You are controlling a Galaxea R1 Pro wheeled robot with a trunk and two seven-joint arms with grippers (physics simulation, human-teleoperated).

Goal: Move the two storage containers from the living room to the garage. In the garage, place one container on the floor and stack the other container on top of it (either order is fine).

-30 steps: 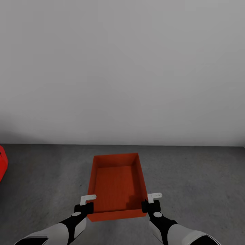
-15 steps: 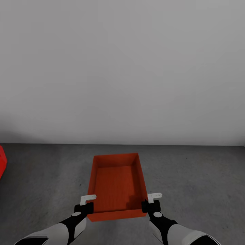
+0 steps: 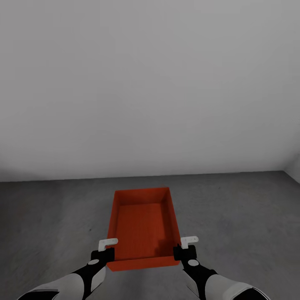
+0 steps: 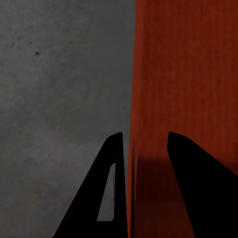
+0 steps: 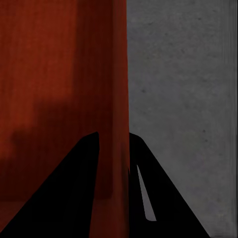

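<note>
Head view, garage: my left end effector [image 3: 108, 246] grips the near left corner of an orange-red storage container [image 3: 141, 225], its fingers closed narrow over the wall, while my right end effector [image 3: 184, 246] clamps the near right corner the same way. Left wrist view: one dark finger [image 4: 106, 193] lies outside the container's wall [image 4: 131, 163] and the other inside, over the ribbed bottom, the wall pinched between them. Right wrist view: my fingers [image 5: 74, 193] straddle the opposite wall [image 5: 119, 124] likewise, one inside the bin, one outside above the concrete. The open-topped container sits level between my two black-and-white forearms, held out in front of me with its long sides running away from my trunk; whether its base touches the ground I cannot tell. Below and around it spreads the dark grey, rough floor [image 3: 241, 216], marked by small specks. Beyond the bin, a plain pale grey wall [image 3: 150, 83] meets the floor, with a corner [image 3: 291, 168] showing at the far right.
</note>
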